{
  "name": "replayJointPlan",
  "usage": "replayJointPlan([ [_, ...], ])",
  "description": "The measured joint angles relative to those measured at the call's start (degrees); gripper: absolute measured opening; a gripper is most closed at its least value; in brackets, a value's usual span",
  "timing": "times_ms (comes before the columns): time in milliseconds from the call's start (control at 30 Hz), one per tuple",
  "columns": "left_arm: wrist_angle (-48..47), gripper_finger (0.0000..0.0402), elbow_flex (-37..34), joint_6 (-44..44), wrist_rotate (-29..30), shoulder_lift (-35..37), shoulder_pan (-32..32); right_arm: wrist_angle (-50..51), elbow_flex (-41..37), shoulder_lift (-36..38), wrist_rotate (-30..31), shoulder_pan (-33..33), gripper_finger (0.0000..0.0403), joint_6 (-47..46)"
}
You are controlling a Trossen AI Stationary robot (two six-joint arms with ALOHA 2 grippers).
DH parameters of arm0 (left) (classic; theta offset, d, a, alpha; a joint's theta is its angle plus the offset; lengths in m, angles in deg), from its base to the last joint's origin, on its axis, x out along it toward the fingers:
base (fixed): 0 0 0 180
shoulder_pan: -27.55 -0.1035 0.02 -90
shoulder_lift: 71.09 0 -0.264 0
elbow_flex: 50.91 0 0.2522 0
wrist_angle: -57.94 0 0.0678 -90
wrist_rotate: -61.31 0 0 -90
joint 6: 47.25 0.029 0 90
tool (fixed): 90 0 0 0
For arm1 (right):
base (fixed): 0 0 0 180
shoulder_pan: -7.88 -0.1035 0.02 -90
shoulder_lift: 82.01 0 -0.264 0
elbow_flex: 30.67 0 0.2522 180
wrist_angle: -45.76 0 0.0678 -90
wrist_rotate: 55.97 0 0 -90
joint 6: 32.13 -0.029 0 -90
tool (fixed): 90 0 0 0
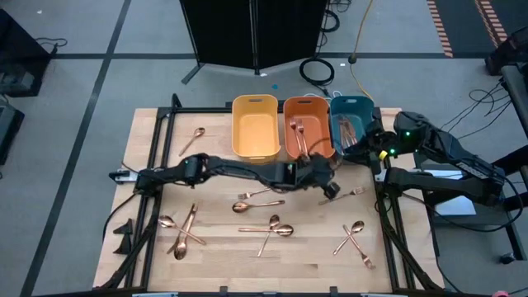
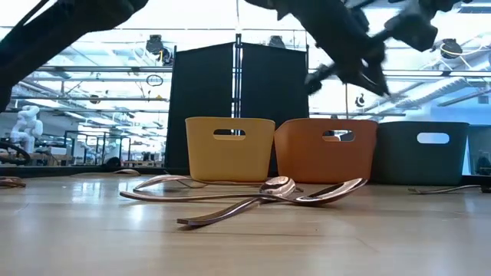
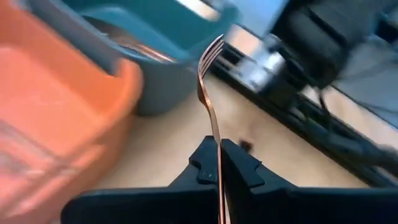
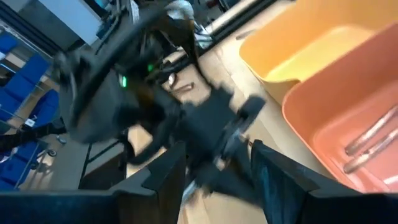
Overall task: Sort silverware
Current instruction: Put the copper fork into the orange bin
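Observation:
My left gripper (image 1: 332, 188) hangs above the table in front of the orange bin (image 1: 308, 125), shut on a copper fork (image 3: 208, 81). The fork's tines (image 3: 212, 48) point toward the teal bin (image 1: 351, 122). The yellow bin (image 1: 254, 125) stands left of the orange one. The orange and teal bins each hold several pieces of silverware. More spoons and other pieces (image 1: 268, 231) lie flat on the wooden table. My right gripper (image 4: 217, 155) waits open, raised by the teal bin at the table's right side. My left gripper pinches the fork's handle (image 3: 217, 158) between its two fingers. The fork runs along the fingers and sticks out well past their tips, tines foremost. It is lifted clear of the table.
The three bins stand in a row at the table's far edge. Loose silverware lies at the left (image 1: 181, 231), in the middle (image 1: 256, 205), at the near right (image 1: 355, 239), and one spoon (image 1: 192, 140) at the far left. A black metal frame (image 1: 157, 132) borders the tabletop.

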Motion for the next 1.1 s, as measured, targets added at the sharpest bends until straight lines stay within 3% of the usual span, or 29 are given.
replayJointPlan([
  [200,-3.81,0.0,0.09,-11.21,1.4,4.29,-4.7,-3.08,-0.01,0.0,-0.13,0.0,0.0169,-0.09],
  [467,-3.42,0.0,0.09,-31.51,-2.02,4.09,-13.18,-9.69,-0.02,-0.09,0.4,0.0,0.0169,-1.52],
  [733,-5.08,0.0,0.07,-36.48,-1.0,3.92,-18.04,-11.0,-0.02,-0.2,7.57,0.0,0.0169,-4.53],
  [933,-7.52,0.0001,0.11,-45.79,-3.29,3.1,-19.71,-11.09,-0.02,-0.69,10.38,0.02,0.0169,-7.08],
  [1100,-8.49,0.0033,0.04,-46.9,-5.78,1.61,-20.07,-11.09,-0.02,-1.07,10.6,0.02,0.0169,-8.44],
])
